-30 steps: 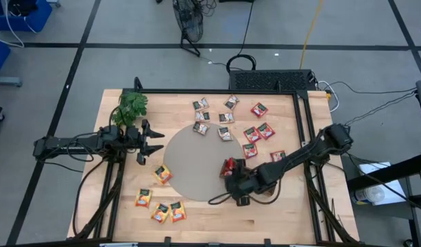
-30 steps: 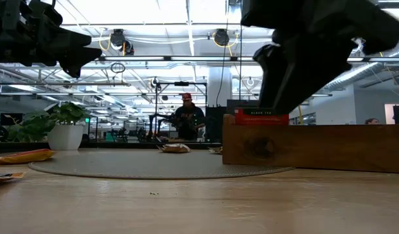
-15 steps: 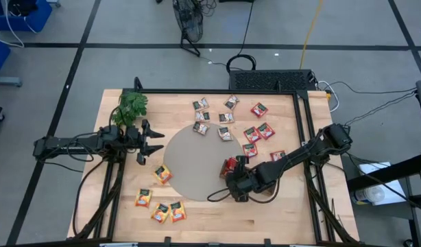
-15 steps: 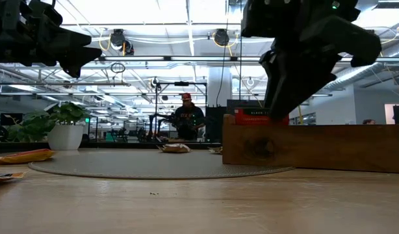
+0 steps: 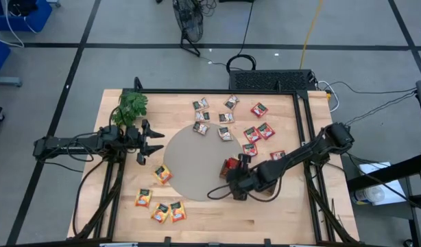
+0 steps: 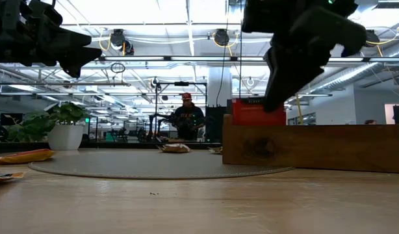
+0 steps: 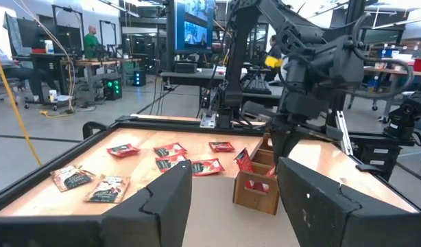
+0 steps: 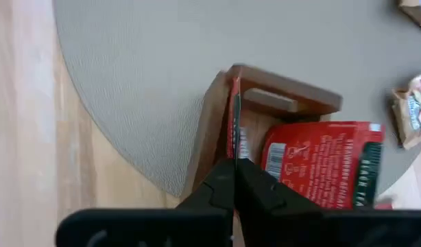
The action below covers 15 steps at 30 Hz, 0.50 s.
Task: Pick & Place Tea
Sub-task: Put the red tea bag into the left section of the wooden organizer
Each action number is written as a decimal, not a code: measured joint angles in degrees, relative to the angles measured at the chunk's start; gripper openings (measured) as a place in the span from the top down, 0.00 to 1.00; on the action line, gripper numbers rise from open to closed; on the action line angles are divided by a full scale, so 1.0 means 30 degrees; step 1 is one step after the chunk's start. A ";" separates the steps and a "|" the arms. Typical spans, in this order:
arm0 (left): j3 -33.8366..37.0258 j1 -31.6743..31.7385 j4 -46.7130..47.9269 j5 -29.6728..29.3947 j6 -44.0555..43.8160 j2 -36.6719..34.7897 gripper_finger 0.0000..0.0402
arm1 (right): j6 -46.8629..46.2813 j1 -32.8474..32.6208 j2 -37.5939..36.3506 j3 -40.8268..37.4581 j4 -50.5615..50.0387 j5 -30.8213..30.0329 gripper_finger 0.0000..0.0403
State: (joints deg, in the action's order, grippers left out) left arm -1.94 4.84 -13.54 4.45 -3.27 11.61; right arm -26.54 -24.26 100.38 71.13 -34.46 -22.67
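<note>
My right gripper (image 5: pixel 238 165) is shut on a red tea sachet (image 8: pixel 232 116) at the left end of the brown wooden tray (image 6: pixel 316 147), which sits on the edge of the round grey mat (image 5: pixel 190 161). A second red sachet (image 8: pixel 323 165) leans in the same compartment. Other tea sachets lie flat on the table: grey-white ones (image 5: pixel 201 116) and red ones (image 5: pixel 257 130) at the far side, orange ones (image 5: pixel 159 202) at the near left. My left gripper (image 5: pixel 155 142) hovers open at the table's left side, level, touching nothing. My right gripper pinches the red sachet's upper edge (image 8: pixel 232 149) between its two fingers. The fingers slant down onto it from the table's right. The sachet stands on edge, upright, and its top (image 6: pixel 258 112) shows above the tray's wall while its lower part stays inside the end compartment.
A green leafy sprig (image 5: pixel 131 106) stands at the far left corner. Black frame rails run along the table's left, right and far edges. In the room beyond the table a person (image 6: pixel 186 117) sits far off.
My right gripper has shut on the red sachet in the tray's end compartment and has rolled a little. The sachet now reaches higher above the tray's wall than before.
</note>
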 joint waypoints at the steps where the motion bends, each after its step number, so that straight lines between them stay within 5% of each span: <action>1: -0.0007 0.0003 -0.0002 0.0000 0.0006 -0.0003 0.47 | -0.0221 0.0059 -0.0113 0.0000 -0.0073 -0.0033 1.00; 15: -0.0007 0.0007 0.0001 0.0000 0.0004 -0.0007 0.47 | -0.2434 0.0778 -0.0546 -0.1157 -0.1497 -0.2376 1.00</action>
State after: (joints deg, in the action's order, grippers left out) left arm -1.96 4.86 -13.54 4.45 -3.26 11.60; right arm -33.85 -21.92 98.74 67.66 -38.95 -29.80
